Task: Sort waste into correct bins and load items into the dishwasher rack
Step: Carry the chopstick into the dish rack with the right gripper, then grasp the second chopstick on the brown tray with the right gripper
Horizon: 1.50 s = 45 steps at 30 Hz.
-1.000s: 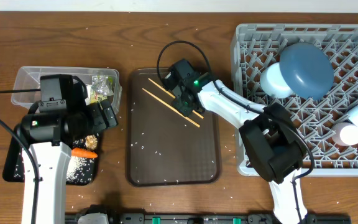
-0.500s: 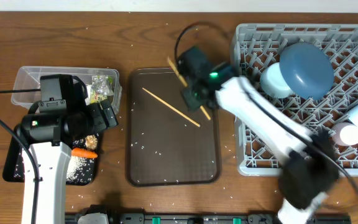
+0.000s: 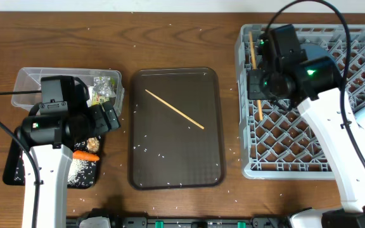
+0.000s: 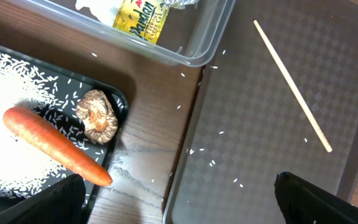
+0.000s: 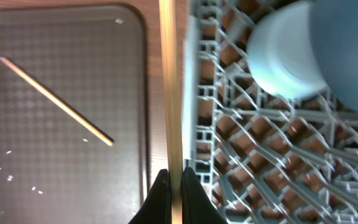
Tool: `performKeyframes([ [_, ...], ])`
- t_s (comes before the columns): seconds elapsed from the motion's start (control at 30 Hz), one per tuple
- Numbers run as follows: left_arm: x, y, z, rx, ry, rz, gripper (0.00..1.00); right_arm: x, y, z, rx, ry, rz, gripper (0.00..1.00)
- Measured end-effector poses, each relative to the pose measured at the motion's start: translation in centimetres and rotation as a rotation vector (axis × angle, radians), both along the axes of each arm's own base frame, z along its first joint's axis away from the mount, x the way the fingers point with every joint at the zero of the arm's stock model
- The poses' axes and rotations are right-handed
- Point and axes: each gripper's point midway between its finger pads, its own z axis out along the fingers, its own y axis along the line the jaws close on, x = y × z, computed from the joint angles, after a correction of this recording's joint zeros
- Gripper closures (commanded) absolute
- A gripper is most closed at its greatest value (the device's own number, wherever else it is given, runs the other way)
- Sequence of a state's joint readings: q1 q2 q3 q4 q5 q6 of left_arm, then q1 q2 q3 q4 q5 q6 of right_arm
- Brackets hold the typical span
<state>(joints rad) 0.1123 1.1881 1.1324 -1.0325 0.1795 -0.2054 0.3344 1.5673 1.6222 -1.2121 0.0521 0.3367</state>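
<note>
We saw the serving tray (image 3: 176, 158) open toward six o'clock, one chopstick (image 3: 174, 109) crossing its twelve o'clock half; in the rack (image 3: 282, 140), cup (image 5: 284, 56) and plate (image 5: 350, 43) crowded twelve o'clock.

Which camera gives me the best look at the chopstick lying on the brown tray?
Left wrist: the chopstick shows large and sharp, end to end, flat on the brown tray. Overhead shows it whole but small and thin. Right wrist shows it whole too, slightly blurred.
</note>
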Motion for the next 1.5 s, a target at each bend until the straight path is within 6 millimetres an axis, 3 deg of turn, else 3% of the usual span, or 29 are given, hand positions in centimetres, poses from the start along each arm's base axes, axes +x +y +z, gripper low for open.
performKeyframes([
  [0.37,0.0,0.0,0.0,0.000,0.000,0.000,0.02,-0.9,-2.4,-7.6,-0.083,0.167,-0.141,0.98],
  [0.53,0.0,0.0,0.0,0.000,0.000,0.000,0.02,-1.2,-2.9,-9.8,-0.116,0.182,-0.124,0.80],
  [0.63,0.0,0.0,0.0,0.000,0.000,0.000,0.02,-0.6,-2.6,-9.6,-0.121,0.155,-0.060,0.66],
  [0.7,0.0,0.0,0.0,0.000,0.000,0.000,0.02,-0.2,-1.9,-9.2,-0.108,0.136,-0.007,0.62],
  [0.83,0.0,0.0,0.0,0.000,0.000,0.000,0.02,0.7,1.2,-7.8,-0.052,0.073,0.118,0.61],
  [1.13,0.0,0.0,0.0,0.000,0.000,0.000,0.02,1.1,13.6,-6.0,0.073,-0.142,0.434,0.57],
  [1.27,0.0,0.0,0.0,0.000,0.000,0.000,0.02,1.1,17.6,-9.7,0.045,-0.135,0.531,0.58],
  [1.33,0.0,0.0,0.0,0.000,0.000,0.000,0.02,1.4,18.9,-12.8,0.024,-0.105,0.558,0.58],
  [1.43,0.0,0.0,0.0,0.000,-0.001,0.000,0.02,1.7,19.6,-17.7,-0.010,-0.051,0.575,0.60],
  [1.5,0.0,0.0,0.0,0.000,-0.001,0.000,0.02,1.7,19.5,-19.9,-0.027,-0.023,0.580,0.59],
])
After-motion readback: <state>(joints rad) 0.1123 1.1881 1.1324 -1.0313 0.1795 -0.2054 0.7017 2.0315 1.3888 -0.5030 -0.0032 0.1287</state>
